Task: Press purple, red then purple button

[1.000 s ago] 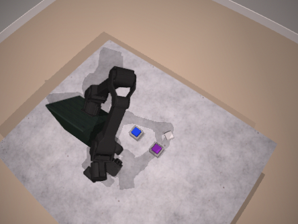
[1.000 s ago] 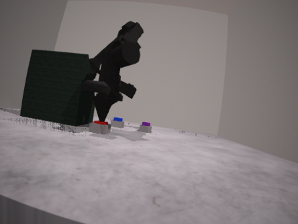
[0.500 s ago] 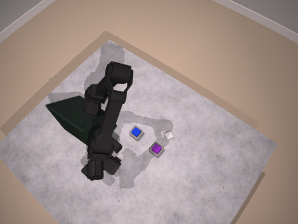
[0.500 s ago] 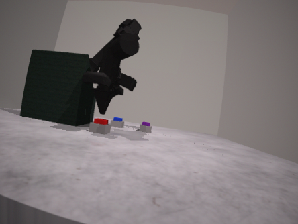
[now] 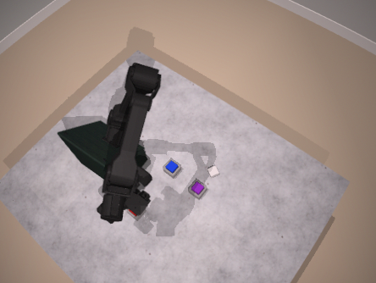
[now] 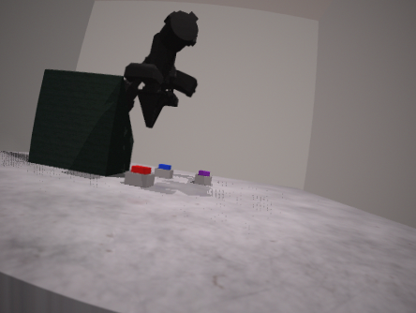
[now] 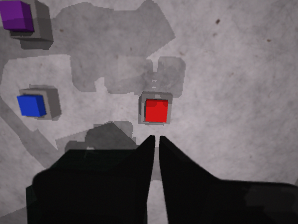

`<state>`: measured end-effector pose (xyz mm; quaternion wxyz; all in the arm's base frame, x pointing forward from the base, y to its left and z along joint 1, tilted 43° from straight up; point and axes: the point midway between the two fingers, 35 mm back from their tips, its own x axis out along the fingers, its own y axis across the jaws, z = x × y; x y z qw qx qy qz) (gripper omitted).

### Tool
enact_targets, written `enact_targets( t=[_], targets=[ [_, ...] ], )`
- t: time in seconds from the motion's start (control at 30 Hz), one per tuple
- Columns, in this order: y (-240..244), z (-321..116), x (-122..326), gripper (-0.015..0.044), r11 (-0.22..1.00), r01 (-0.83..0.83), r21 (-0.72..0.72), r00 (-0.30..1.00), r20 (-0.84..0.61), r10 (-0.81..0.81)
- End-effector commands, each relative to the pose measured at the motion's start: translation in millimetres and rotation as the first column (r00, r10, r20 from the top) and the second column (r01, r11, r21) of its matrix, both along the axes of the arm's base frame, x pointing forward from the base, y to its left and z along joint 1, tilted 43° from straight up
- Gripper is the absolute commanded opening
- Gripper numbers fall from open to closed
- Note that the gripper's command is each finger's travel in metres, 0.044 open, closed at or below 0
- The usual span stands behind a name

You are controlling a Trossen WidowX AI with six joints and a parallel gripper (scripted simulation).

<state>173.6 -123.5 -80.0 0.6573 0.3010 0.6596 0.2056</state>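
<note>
The black jointed arm (image 5: 132, 131) (image 6: 164, 52) hides most of the red square push-button (image 5: 133, 213) from above.

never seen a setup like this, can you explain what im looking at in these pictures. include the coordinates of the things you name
The black machine is a robot arm with one gripper (image 5: 141, 204) (image 6: 150, 126) (image 7: 156, 140), two fingers that are closed on nothing. One picture looks down from above, one from the side near surface level, and one from the arm's wrist, past the fingers. On the pale surface sit a red button (image 5: 132, 213) (image 6: 141, 170) (image 7: 156, 111), a blue button (image 5: 172, 166) (image 6: 164, 167) (image 7: 31, 106), a purple button (image 5: 197, 187) (image 6: 203, 173) (image 7: 16, 16), a small white block (image 5: 213, 171) and a big dark green block (image 5: 82, 141) (image 6: 75, 122).
</note>
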Motion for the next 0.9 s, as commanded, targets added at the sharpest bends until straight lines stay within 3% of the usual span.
enact_targets(
  t=[0.0,0.2,0.43,0.67,0.87],
  targets=[
    [6.1,18.3,29.3,0.002,1.0,-0.001,-0.024,1.0,0.0,0.001],
    [53.8,69.1,99.0,0.002,0.999,0.008,-0.036,1.0,0.005,-0.008],
    [127.0,127.3,140.7,0.002,1.0,-0.007,0.007,1.0,0.011,0.007],
    [130.6,126.8,141.6,0.002,1.0,-0.008,0.009,1.0,0.011,0.008],
    [171.0,83.7,144.1,0.002,1.0,-0.008,0.011,1.0,0.012,0.008]
  ],
)
